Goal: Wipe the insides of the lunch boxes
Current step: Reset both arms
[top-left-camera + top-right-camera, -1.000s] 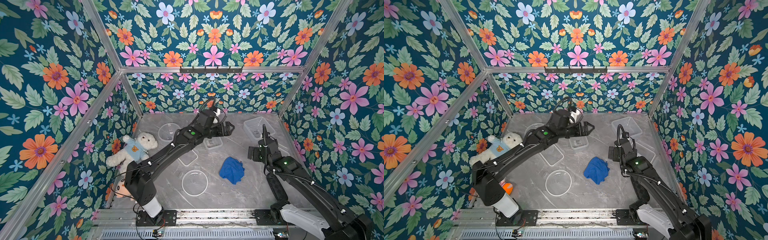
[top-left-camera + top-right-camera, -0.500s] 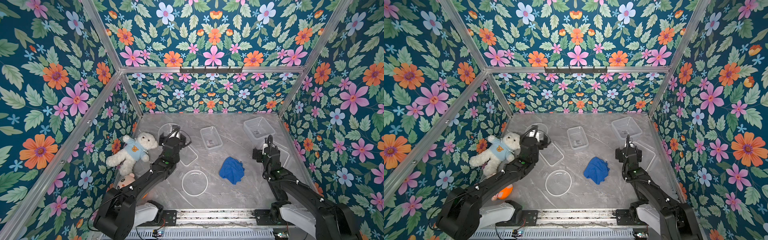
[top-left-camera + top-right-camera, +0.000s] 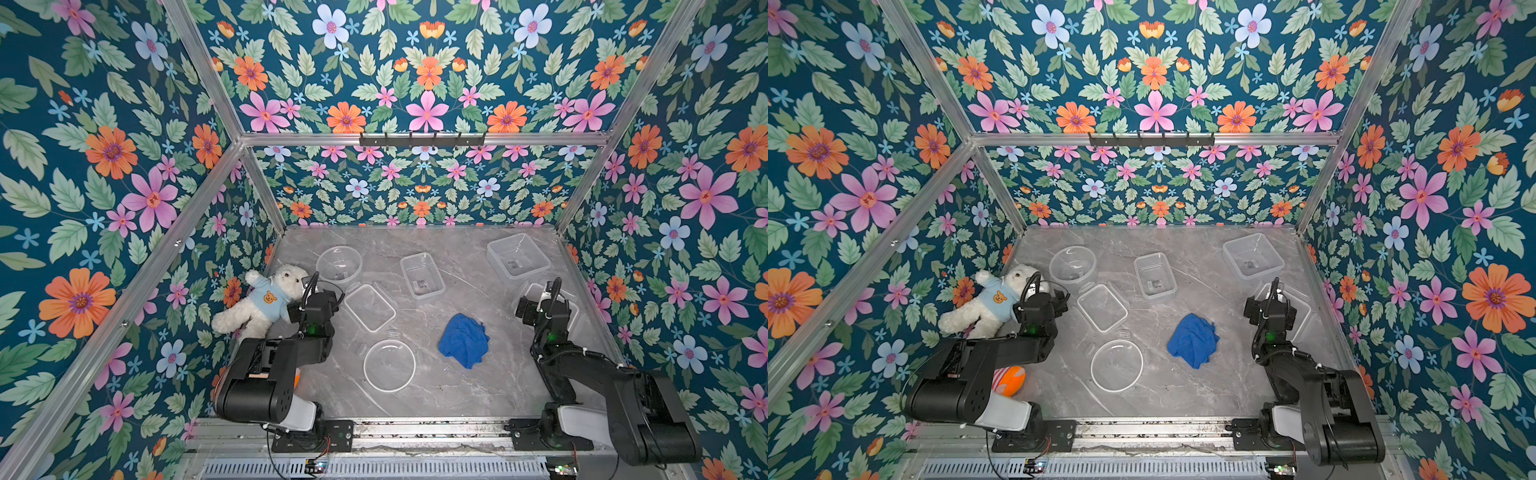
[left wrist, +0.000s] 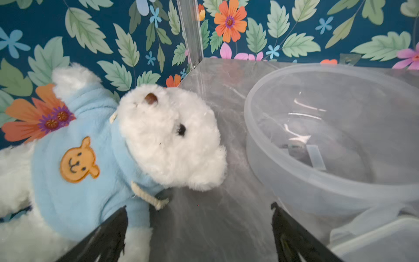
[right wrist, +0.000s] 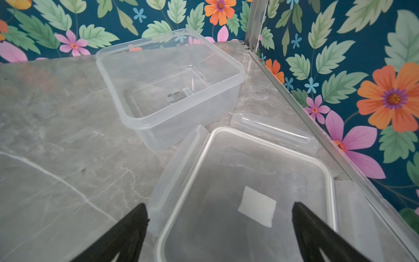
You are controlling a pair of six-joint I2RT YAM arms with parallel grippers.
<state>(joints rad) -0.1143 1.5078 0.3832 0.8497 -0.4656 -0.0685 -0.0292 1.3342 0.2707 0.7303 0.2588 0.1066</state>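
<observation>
Three clear lunch boxes stand empty along the back of the table in both top views: a round one (image 3: pixel 338 264), a small rectangular one (image 3: pixel 422 275) and a large square one (image 3: pixel 517 255). My left gripper (image 3: pixel 318 296) hangs open between the teddy bear and the round box (image 4: pixel 328 140), holding nothing. In the left wrist view its gap (image 4: pixel 199 206) frames bare table. My right gripper (image 3: pixel 540 298) is open low over a flat square lid (image 5: pixel 249 181), just in front of the large square box (image 5: pixel 172 90). Nothing sits between its fingertips (image 5: pixel 218 203).
A crumpled blue cloth (image 3: pixel 463 340) lies mid-table, right of centre. A rectangular lid (image 3: pixel 369 307) and a round lid (image 3: pixel 389 365) lie flat near the middle. A white teddy bear (image 3: pixel 266 301) leans at the left wall, an orange ball (image 3: pixel 1009 380) below it. Floral walls enclose three sides.
The left arm has drawn back toward the front. The left gripper left the small rectangular box and came down beside the bear; the right one shifted right, over the square lid. Both stayed open.
</observation>
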